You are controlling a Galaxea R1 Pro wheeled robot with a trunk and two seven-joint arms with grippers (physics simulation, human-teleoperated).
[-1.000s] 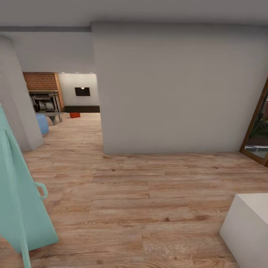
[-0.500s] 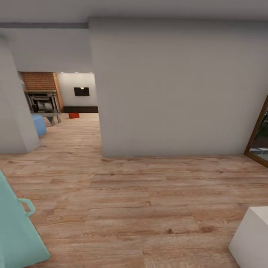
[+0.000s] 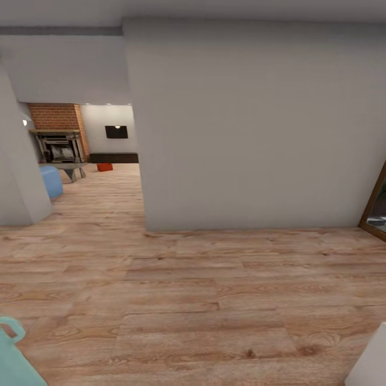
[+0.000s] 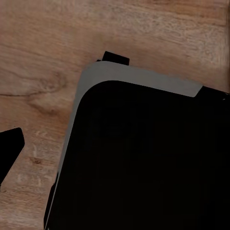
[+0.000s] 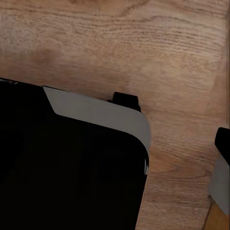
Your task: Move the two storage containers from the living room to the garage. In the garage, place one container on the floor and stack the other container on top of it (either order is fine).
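One red-orange storage container [image 3: 104, 167] sits far off on the pale plank floor of the living room [image 3: 91, 145], seen through the opening at the left. It lies in front of the long dark cabinet [image 3: 113, 157], below the black TV [image 3: 116, 132]. The brick fireplace [image 3: 58, 140] stands to its left. Both wrist views look down on the robot's own black, grey-edged base [image 4: 143, 158] [image 5: 72, 163] above wood planks.
A wide grey wall [image 3: 252, 128] fills the middle, its corner at the opening's right side. A blue pouf [image 3: 50, 180] and a grey wall end [image 3: 19, 177] flank the left. A teal object [image 3: 13, 356] is at bottom left, a white block [image 3: 372, 362] at bottom right, and a wooden door frame [image 3: 374, 206] at right.
The camera has moved forward. The teal object and the white block have slid down toward the picture's lower corners, and the wall and the opening look nearer.
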